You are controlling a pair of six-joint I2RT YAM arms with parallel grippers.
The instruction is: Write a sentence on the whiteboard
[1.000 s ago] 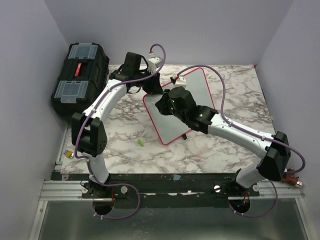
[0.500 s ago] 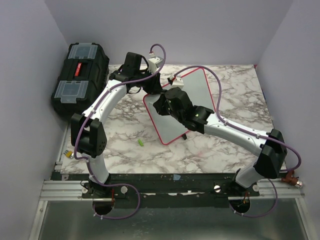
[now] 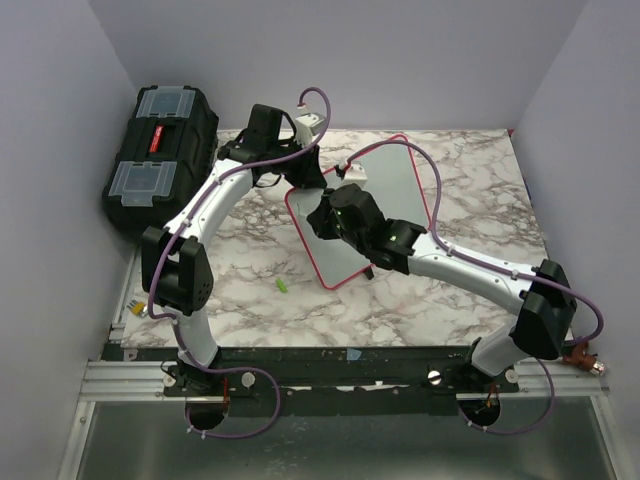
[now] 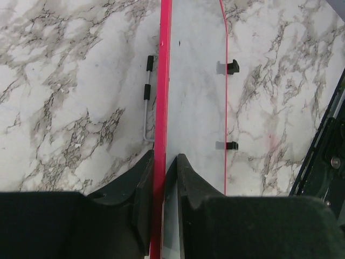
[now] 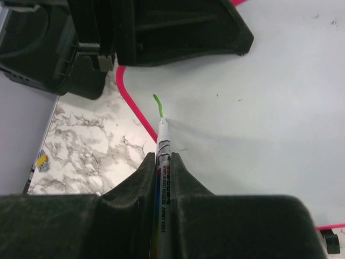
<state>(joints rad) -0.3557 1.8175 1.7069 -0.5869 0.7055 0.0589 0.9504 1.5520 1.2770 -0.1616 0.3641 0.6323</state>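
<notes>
The whiteboard [image 3: 385, 195] with its red-pink frame stands tilted on the marble table. My left gripper [image 3: 300, 175] is shut on its left edge; in the left wrist view the fingers [image 4: 143, 189] clamp the red frame [image 4: 164, 81]. My right gripper [image 3: 335, 215] is shut on a white whiteboard marker [image 5: 163, 178] whose tip touches the board [image 5: 242, 108] near its corner. A short curved green stroke [image 5: 157, 105] is the only lettering that shows.
A black toolbox [image 3: 160, 140] with clear lid compartments stands at the far left. A small green cap [image 3: 282, 286] lies on the marble in front of the board. The board's black feet [image 4: 232, 67] and wire stand [image 4: 146, 102] show in the left wrist view.
My right gripper with the marker has shifted slightly left and nearer along the board. The left arm and the board have stayed still.
</notes>
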